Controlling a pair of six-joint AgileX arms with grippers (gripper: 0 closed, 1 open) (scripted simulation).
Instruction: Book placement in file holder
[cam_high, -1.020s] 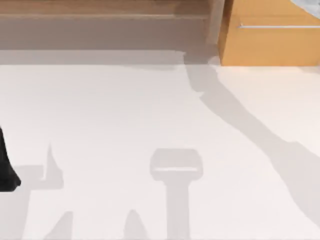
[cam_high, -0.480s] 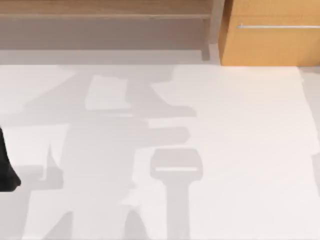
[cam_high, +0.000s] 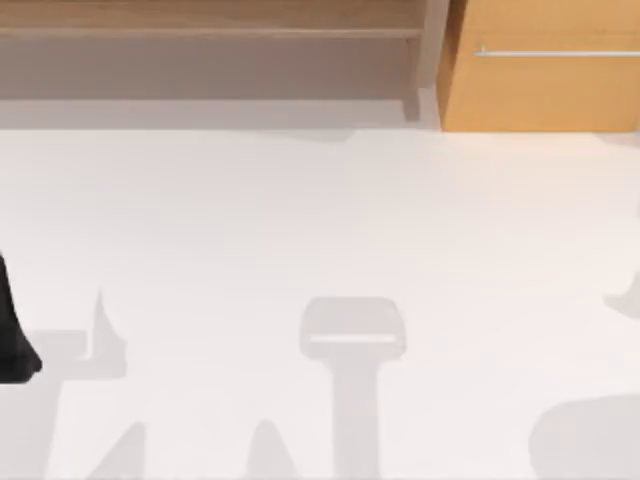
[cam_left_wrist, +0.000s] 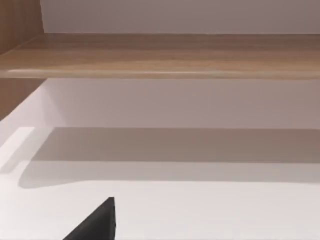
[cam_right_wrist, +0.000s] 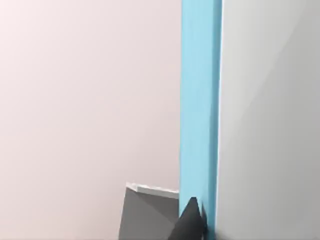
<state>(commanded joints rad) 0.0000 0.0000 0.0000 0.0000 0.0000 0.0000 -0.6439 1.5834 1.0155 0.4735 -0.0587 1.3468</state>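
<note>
- While the left arm (cam_high: 12, 335) sat parked as a dark shape at the desk's (cam_high: 300, 210) left edge, the left gripper (cam_left_wrist: 95, 224) showed as a black wedge low over the white top in its wrist view. Grip state: could not tell.
- Right gripper (cam_right_wrist: 190, 224): a dark tip sat against the book (cam_right_wrist: 270, 125), overlapping the lower end of its coloured strip. Released or clenched: could not tell.
- Book, seen close up from the right wrist:
  - broad plain white face, flat, shaded grey toward one side
  - teal-blue strip (cam_right_wrist: 200, 100) along one long edge, narrow next to the white face, straight, uniform colour, no markings
  - strip and white face met in a clean straight line.
- Book location: right at the right gripper, touching its dark tip, with pale desk surface behind it. Which part of the desk it was over, I could not tell.
- Grey boxy shape (cam_right_wrist: 147, 212) with a lighter top rim sat just beside the strip's lower end and beside the dark tip. What it was, I could not tell.
- Desk: white, with grey arm-shaped shadows (cam_high: 352, 340) along the near edge and a soft blob of shadow at the near right corner.
- Far edge: a wooden shelf (cam_high: 210, 30) ran along the left and middle. An orange-wood cabinet (cam_high: 540, 90) with a thin metal handle (cam_high: 555, 52) stood at the far right corner.
</note>
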